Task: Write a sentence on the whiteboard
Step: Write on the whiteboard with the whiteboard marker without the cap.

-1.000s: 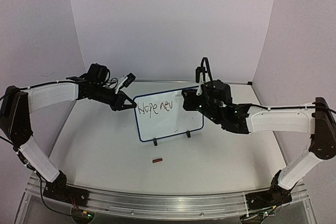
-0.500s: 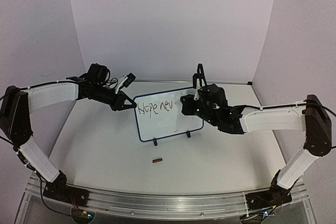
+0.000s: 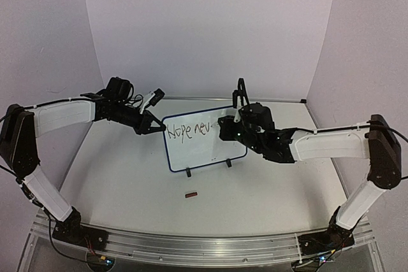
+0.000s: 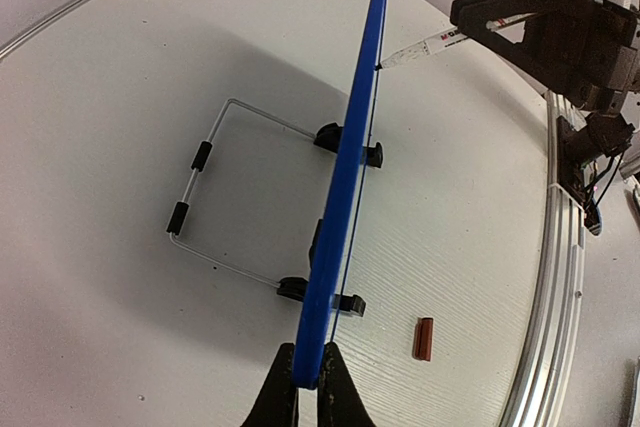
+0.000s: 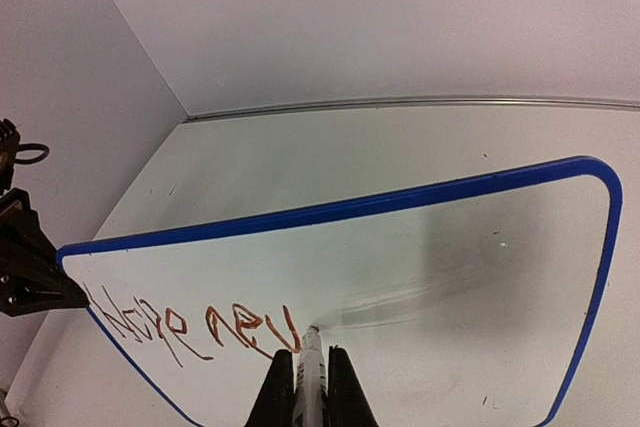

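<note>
The whiteboard (image 3: 204, 141) stands tilted on two black feet mid-table, blue-framed, with the sentence (image 3: 187, 131) reading "Hope nev" in thin dark letters. My left gripper (image 3: 157, 129) is shut on the board's left edge; the left wrist view shows the blue frame (image 4: 345, 177) edge-on between my fingertips. My right gripper (image 3: 224, 127) is shut on a white marker (image 5: 312, 372), its tip touching the board (image 5: 470, 277) just right of the last letter of the writing (image 5: 190, 325). The marker (image 4: 430, 45) also shows in the left wrist view.
A small reddish-brown cap (image 3: 190, 194) lies on the table in front of the board, also in the left wrist view (image 4: 423, 338). The board's wire stand (image 4: 215, 197) sits behind it. White walls enclose the table on three sides.
My right gripper moved left and down to the board, bringing the marker tip onto the surface after "nev"; no new stroke has appeared there yet. The left arm has not moved.
</note>
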Robot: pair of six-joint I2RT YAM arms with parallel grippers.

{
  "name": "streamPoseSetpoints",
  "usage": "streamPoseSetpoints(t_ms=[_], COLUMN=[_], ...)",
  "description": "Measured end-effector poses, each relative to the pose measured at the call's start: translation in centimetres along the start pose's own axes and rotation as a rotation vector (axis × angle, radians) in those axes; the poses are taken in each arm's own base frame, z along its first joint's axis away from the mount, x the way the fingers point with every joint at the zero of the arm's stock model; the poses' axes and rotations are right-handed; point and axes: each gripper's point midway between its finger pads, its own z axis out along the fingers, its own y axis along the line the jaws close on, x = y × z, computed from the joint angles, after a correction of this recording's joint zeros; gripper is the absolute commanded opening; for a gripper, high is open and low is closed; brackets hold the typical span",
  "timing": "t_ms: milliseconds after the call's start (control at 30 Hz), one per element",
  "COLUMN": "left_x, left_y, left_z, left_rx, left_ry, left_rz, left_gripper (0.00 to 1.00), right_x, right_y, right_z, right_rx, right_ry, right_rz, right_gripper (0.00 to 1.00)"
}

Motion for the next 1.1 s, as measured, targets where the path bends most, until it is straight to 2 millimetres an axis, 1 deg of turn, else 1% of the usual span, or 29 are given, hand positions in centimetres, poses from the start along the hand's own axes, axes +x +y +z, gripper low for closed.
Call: streamPoseSetpoints(t_ms=[467,1100], left_x=[0.00,0.00], left_y=[0.01,0.01], left_z=[0.01,0.01], left_rx=[0.000,0.000], left_ry=[0.000,0.000], left_rz=[0.000,0.000], left_gripper=[0.00,0.00], right_x=[-0.13,-0.62], right_y=[-0.74,-0.53], right_z=[-0.03,-0.10], right_rx=[0.042,0.037], right_ry=[-0.012,-0.023], right_rz=[-0.004,-0.012], right_gripper=[0.00,0.00])
